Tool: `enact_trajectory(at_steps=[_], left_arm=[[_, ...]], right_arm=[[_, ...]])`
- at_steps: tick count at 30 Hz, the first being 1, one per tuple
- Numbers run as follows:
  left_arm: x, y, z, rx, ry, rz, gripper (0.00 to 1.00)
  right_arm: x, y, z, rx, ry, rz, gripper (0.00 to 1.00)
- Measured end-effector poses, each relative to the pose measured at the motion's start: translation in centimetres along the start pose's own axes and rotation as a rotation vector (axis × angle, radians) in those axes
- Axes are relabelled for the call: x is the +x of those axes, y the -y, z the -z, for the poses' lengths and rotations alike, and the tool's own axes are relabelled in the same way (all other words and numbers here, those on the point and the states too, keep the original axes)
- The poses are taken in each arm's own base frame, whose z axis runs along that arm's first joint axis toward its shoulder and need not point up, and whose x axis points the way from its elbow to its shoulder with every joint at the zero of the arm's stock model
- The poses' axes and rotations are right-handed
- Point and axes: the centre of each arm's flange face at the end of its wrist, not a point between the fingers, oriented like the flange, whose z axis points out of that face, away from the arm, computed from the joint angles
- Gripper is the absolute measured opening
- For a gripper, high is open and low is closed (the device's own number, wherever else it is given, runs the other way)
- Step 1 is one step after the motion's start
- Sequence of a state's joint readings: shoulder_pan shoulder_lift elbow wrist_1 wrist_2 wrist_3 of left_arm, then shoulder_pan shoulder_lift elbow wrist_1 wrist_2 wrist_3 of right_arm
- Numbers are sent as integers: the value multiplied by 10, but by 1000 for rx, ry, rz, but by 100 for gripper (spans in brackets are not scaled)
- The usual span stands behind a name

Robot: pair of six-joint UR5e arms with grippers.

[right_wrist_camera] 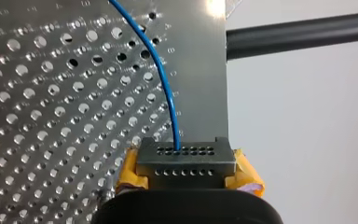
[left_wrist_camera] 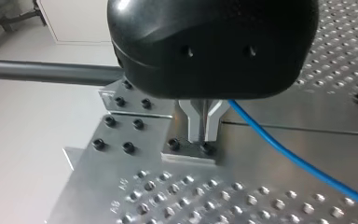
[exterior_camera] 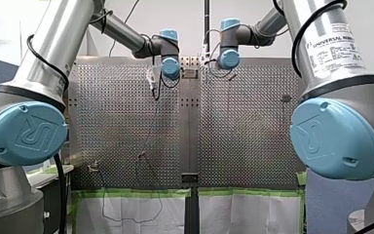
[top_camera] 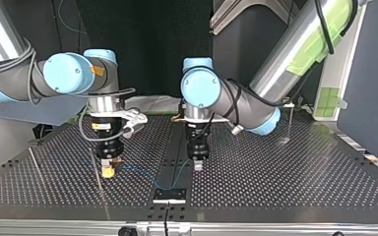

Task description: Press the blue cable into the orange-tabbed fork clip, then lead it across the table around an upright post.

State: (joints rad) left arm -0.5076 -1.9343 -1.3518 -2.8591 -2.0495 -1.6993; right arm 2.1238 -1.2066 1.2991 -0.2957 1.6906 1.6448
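Where my right pincer (right_wrist_camera: 186, 163) clamps, blue cable (right_wrist_camera: 161, 71) starts

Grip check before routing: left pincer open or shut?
Shut: left pincer metal fingers meet; blue cable exits beside them; clamped, cannot tell.

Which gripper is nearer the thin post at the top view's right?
Left. My left gripper sits mid-table, nearer the post; my right gripper is farther off, at the view's left.

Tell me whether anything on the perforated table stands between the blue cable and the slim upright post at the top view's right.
Nothing visible does. The thin blue cable hangs between my right gripper and my left gripper; from there to the slim upright metal post, the perforated metal table lies bare.
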Motion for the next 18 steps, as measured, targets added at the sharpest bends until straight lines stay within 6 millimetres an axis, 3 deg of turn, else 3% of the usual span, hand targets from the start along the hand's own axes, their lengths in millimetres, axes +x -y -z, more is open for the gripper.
enact_trajectory(at_steps=[18], left_arm=[[-43, 23, -16, 92, 34, 47, 0]], right_arm=[[27, -51, -6, -78, -25, 4, 0]])
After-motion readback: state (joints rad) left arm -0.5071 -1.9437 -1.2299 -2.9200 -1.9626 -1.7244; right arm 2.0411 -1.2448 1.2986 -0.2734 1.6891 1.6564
